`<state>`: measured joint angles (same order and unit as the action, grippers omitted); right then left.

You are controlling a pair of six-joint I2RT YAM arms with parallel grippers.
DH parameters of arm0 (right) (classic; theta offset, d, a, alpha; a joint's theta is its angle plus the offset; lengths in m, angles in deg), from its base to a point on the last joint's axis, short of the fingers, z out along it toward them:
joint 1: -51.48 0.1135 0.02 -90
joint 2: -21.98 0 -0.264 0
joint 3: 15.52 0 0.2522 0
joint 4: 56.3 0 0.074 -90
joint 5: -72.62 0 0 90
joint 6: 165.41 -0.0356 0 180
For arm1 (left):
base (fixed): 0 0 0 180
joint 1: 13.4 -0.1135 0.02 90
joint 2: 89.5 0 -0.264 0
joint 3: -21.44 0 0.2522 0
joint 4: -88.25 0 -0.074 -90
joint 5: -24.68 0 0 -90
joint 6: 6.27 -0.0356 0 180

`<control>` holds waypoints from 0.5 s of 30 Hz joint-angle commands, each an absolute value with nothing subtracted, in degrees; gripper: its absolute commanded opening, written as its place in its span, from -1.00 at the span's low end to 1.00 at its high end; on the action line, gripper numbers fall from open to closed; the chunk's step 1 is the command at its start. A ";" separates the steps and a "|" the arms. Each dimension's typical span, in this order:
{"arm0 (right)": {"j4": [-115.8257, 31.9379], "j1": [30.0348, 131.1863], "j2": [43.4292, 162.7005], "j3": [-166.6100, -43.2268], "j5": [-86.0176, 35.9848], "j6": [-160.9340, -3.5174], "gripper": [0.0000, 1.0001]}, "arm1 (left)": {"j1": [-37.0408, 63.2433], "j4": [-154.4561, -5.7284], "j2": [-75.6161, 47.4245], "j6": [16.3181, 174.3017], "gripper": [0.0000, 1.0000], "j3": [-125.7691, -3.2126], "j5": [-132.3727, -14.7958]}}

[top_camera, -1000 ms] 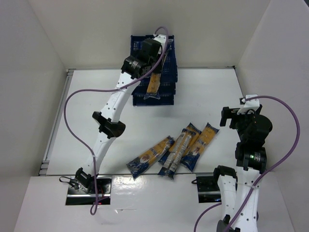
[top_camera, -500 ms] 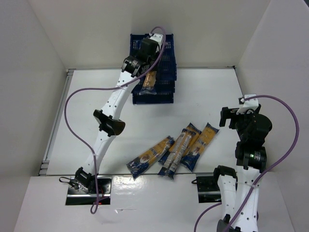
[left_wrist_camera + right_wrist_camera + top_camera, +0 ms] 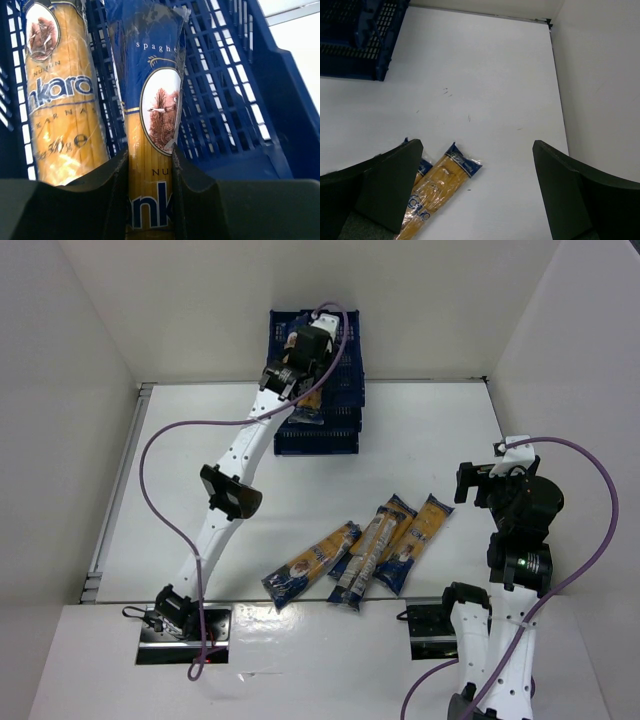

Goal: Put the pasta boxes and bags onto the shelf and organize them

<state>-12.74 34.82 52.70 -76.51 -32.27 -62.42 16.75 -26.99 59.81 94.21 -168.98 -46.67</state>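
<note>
We see the left gripper point(image 3: 150, 167) pinched on a packet point(image 3: 152, 105) that runs ahead of it into the shelf point(image 3: 225, 100), with a second packet point(image 3: 60, 95) just left. The right gripper point(image 3: 475, 175) is wide open and empty, with loose packets point(image 3: 437, 187) below-left of it. We judge them light, stiff lengthwise, brittle and slick, so pinch across the middle.

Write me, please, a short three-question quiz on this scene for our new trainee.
1. True or false: the right gripper is shut on a packet.
2. Where is the held packet in the left gripper? A) inside the shelf B) on the table C) above the right arm
3. Fill in: the left wrist view shows ___ packets in the shelf.
Key: 1 false, it is open; 2 A; 3 two, counting the lying packet.
</note>
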 commanded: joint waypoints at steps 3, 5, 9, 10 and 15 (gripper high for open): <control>-12.83 34.34 53.54 -76.13 -33.02 -61.79 0.99 | 15.25 -37.64 61.23 90.24 -0.91 -171.71 -41.77; -12.83 34.34 53.54 -76.13 -33.55 -61.79 0.99 | 15.25 -38.44 61.85 90.23 -0.80 -171.71 -41.77; -12.83 34.34 53.54 -76.13 -33.55 -61.79 0.99 | 15.25 -39.84 61.85 89.62 -0.01 -171.71 -41.77; -12.83 34.34 53.54 -76.13 -33.55 -61.79 0.99 | 15.25 -39.84 60.98 89.62 0.14 -171.71 -41.77; -12.83 34.34 53.54 -76.13 -33.55 -61.79 0.99 | 15.25 -33.62 57.63 89.62 0.70 -171.71 -43.70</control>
